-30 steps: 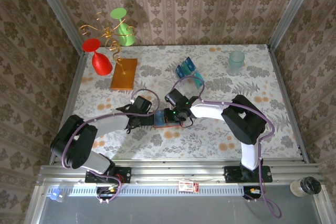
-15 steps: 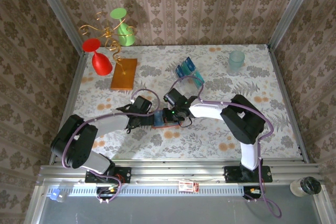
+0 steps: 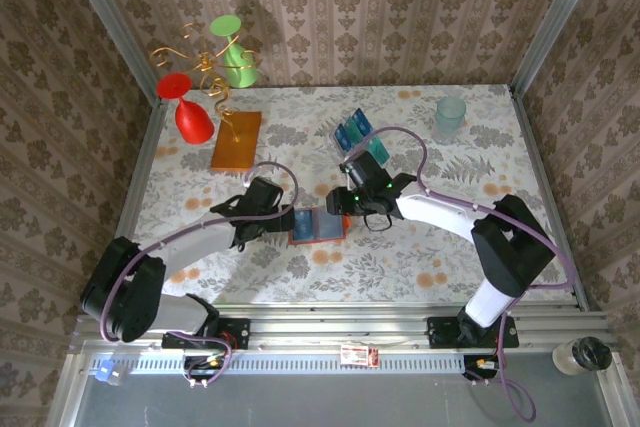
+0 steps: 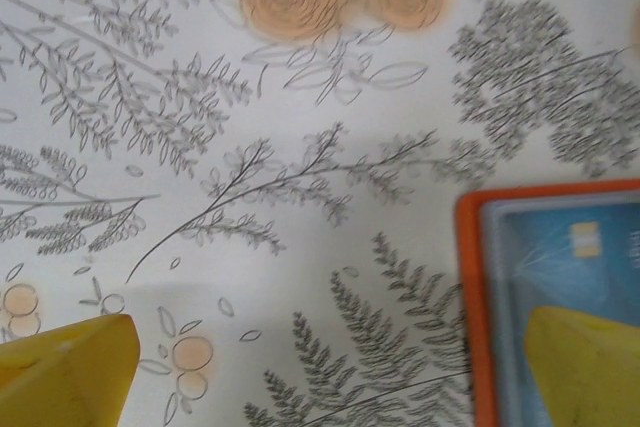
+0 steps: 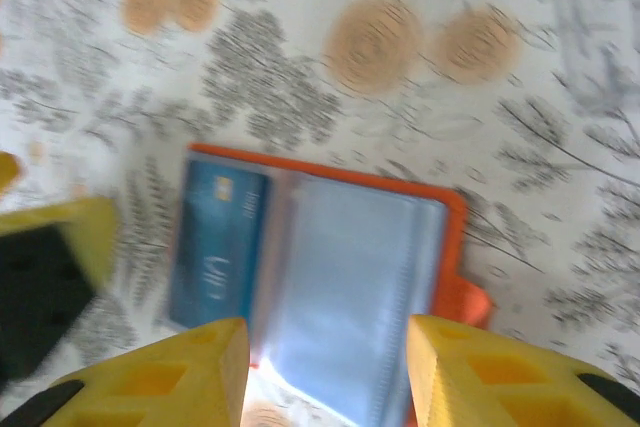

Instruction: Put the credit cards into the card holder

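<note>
The card holder lies open on the table, orange with grey-blue pockets. One blue credit card sits in its left pocket, also seen in the left wrist view. My right gripper hovers open above the holder, with nothing between its fingers. My left gripper is wide open at the holder's left edge. One of its fingertips overlaps that edge. More credit cards, blue and teal, stand in a clear rack behind the right gripper.
An orange-brown slab lies at the back left under a gold wire stand with a red glass and a green glass. A pale cup stands at the back right. Patterned walls close in the table.
My right gripper has opened and drawn back and up from the card holder, leaving the blue card in the left pocket. The right arm swung out to the right.
</note>
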Controlling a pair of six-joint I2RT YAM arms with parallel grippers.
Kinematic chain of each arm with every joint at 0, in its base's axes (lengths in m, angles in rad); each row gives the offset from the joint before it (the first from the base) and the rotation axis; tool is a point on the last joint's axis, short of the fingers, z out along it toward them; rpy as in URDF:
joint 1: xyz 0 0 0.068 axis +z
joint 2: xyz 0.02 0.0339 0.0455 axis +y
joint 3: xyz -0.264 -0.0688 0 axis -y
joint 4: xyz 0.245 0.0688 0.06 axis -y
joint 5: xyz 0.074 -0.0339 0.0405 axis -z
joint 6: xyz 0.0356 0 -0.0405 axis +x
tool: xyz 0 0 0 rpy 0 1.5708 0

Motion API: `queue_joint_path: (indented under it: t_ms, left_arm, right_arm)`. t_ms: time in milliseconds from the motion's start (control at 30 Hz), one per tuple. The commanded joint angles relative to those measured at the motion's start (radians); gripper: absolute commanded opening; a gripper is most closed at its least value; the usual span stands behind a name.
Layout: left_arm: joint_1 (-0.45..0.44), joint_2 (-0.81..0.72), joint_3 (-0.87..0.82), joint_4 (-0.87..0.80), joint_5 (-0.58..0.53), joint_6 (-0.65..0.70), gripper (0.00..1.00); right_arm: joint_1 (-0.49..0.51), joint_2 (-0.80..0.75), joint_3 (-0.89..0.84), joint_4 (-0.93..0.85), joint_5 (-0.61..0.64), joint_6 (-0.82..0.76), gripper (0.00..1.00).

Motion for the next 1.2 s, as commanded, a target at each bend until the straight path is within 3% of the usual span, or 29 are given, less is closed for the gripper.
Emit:
queue_joint_path:
  t_ms: [0,167,300,467,533,1167]
  left_arm:
    - [0.011,-0.015,0.022,0.058,0.083,-0.004,1.00]
    - [0.016,0.006,0.014,0.147,0.149,-0.045,1.00]
    - [0.016,0.026,0.011,0.171,0.175,-0.062,1.00]
    - [0.016,0.062,-0.001,0.225,0.226,-0.077,1.00]
    - [0.016,0.082,-0.005,0.261,0.253,-0.084,1.00]
    - [0.004,0.233,-0.011,0.397,0.314,-0.123,1.00]
  right_arm:
    - [-0.005,0.025,-0.034,-0.038,0.049,-0.033,0.46]
    - [-0.008,0.079,-0.033,-0.011,0.046,-0.036,0.46]
    - [-0.017,0.096,-0.038,0.001,0.045,-0.042,0.38]
    - [-0.039,0.094,-0.067,0.019,0.048,-0.044,0.09]
    - [-0.045,0.092,-0.079,0.029,0.043,-0.043,0.04]
    - [-0.048,0.108,-0.101,0.061,0.019,-0.022,0.01]
